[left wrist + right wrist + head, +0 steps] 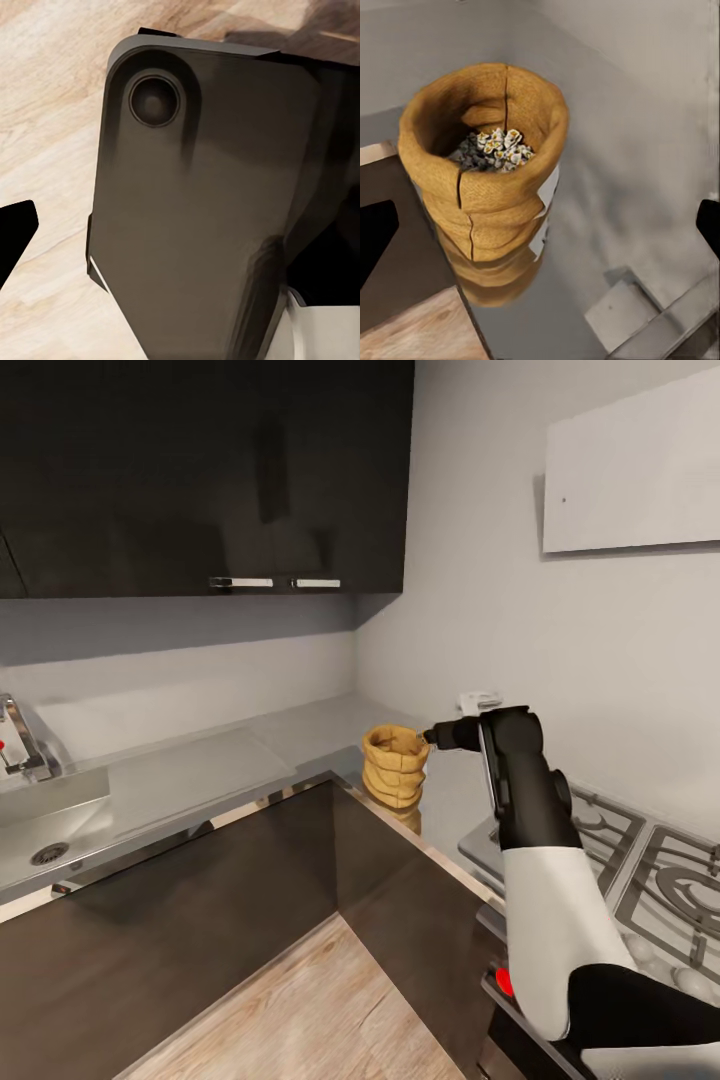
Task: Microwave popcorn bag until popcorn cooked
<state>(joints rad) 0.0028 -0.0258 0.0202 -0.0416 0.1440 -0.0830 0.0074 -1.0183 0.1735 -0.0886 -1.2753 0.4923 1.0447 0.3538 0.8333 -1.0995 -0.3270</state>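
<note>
Sack of tan-brown crumpled paper (484, 169), on grey metal countertop (200, 775); our right gripper (540, 225), fingers wide, approaches to grasp.

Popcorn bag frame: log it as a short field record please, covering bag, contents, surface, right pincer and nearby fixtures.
bag: popcorn bag, upright, mouth open
contents: popcorn heaped inside
surface: countertop, bag near its inner corner edge
right pincer: right pincer open, level with the bag's rim, no grasp yet
nearby: gas hob to the bag's right, sink at far left
</note>
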